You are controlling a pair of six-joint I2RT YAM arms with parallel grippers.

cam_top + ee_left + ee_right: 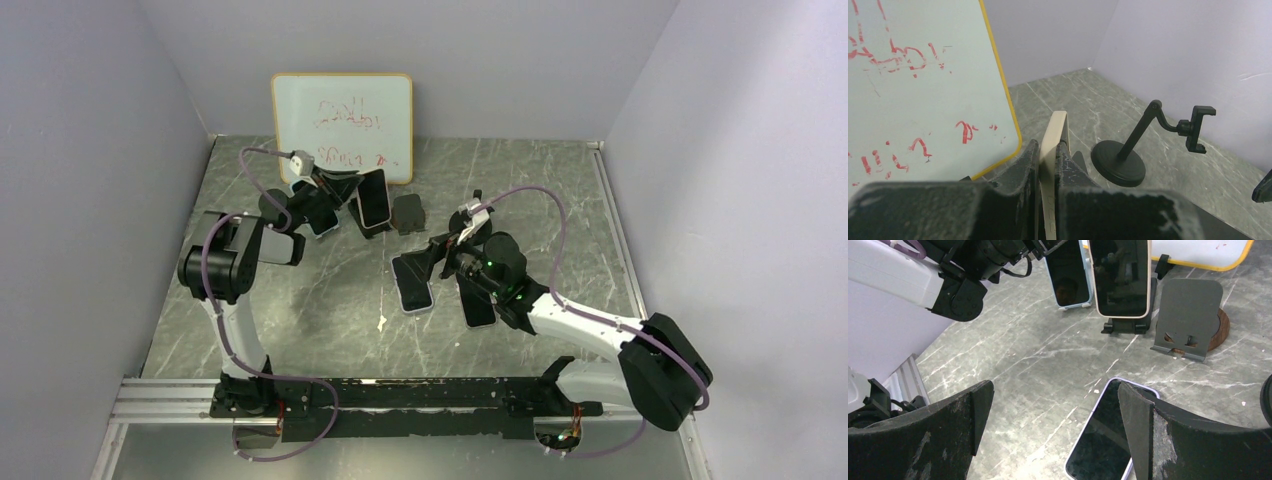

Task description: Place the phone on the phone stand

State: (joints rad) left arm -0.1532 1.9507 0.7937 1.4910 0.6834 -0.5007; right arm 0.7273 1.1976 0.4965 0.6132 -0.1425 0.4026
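top external: my left gripper (348,190) is reaching in front of the whiteboard (342,110) and is clamping the cream-edged phone (374,198), which is standing upright near the back of the table (300,320). the grey plate stand (408,212) is sitting just beside it. my right gripper (437,258) is hovering mid-table over a lavender-cased phone (413,284) lying flat.

left wrist: both fingers are pinching the cream-edged phone (1055,125) edge-on across its thin sides, high on the body. a clamp-arm stand (1118,162) is standing apart to the right, with nothing in its clamp.

right wrist: my right gripper (1055,390) is spread wide and gripping nothing, and the lavender-cased phone (1100,440) is lying below the gap. further back the cream-edged phone (1120,277) is leaning, screen out, at a black low stand (1125,326). i cannot tell if its bottom edge is fully seated on the lip. a blue-cased phone (1068,275) is upright just beside it.

handling, as i'm judging it: the phone is stiff, flat, moderately light, with slick glass faces and a breakable screen. gripping the side rails is the safest hold, avoiding the glass, and lowering slowly so it is not sliding off the lip.
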